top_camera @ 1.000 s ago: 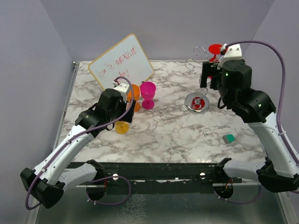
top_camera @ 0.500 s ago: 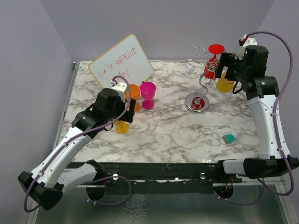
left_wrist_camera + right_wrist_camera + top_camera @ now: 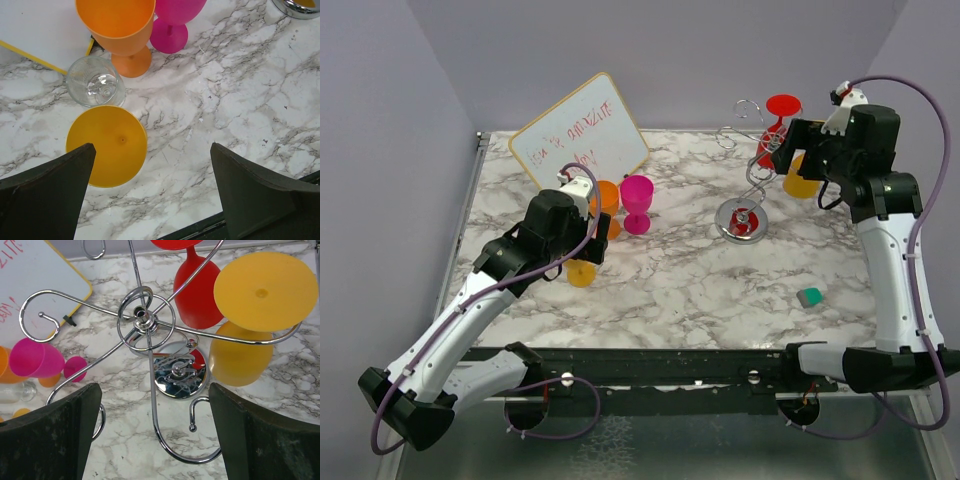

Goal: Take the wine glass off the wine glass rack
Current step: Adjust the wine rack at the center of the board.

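The silver wire wine glass rack point(image 3: 741, 219) stands at the back right, and its scroll arms point(image 3: 145, 320) spread just below my right wrist camera. Two wine glasses hang upside down from it: a red one point(image 3: 778, 120) point(image 3: 200, 295) and a yellow one point(image 3: 800, 178) point(image 3: 240, 360) whose foot rests on a wire arm. My right gripper point(image 3: 786, 155) point(image 3: 152, 405) is open above the rack, holding nothing. My left gripper point(image 3: 582, 250) point(image 3: 152, 150) is open over a yellow glass point(image 3: 107, 145) point(image 3: 582, 272) standing on the table.
An orange glass point(image 3: 117, 30), a pink glass point(image 3: 172, 25) and a clear glass point(image 3: 95, 87) stand near the left gripper. A whiteboard point(image 3: 580, 140) leans at the back left. A small green block point(image 3: 809, 296) lies at the front right.
The right arm moved down and a little to the right, uncovering the hanging yellow glass. The left arm has barely moved.
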Controlling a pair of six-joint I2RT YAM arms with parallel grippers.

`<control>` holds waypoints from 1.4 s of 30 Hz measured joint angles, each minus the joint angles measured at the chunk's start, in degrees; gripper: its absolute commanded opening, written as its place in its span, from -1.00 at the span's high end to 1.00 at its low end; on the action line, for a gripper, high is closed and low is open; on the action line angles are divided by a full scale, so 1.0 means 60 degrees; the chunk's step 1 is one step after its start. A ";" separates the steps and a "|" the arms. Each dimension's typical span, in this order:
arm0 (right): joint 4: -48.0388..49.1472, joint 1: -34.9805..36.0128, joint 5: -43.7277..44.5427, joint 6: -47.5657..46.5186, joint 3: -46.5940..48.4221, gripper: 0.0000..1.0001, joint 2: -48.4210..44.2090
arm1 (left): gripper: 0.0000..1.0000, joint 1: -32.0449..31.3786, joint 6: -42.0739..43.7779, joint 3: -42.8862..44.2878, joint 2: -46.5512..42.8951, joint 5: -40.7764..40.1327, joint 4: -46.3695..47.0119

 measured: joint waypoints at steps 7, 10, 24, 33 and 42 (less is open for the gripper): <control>-0.0087 0.0000 -0.0415 0.0076 -0.0004 -0.88 -0.0222 | -0.98 0.0000 0.0000 0.0022 0.0000 0.0000 -0.0011; -0.0113 0.0000 -0.0459 0.0069 -0.0007 -0.88 -0.0222 | -0.98 0.0000 0.0000 0.0109 0.0000 0.0000 -0.0029; -0.0102 0.0000 0.0874 -0.0182 0.0073 -0.89 -0.0171 | -0.98 0.0000 0.0000 0.0259 0.0000 0.0004 -0.0066; -0.0073 -0.0058 -0.0262 -0.0109 -0.0532 -0.90 -0.0386 | -0.98 0.0000 0.0000 0.0259 0.0000 0.0022 -0.0066; -0.0364 -0.0062 -0.1166 0.0076 -0.0532 -0.90 -0.0579 | -0.98 0.0000 0.0000 0.0259 0.0000 0.0131 -0.0066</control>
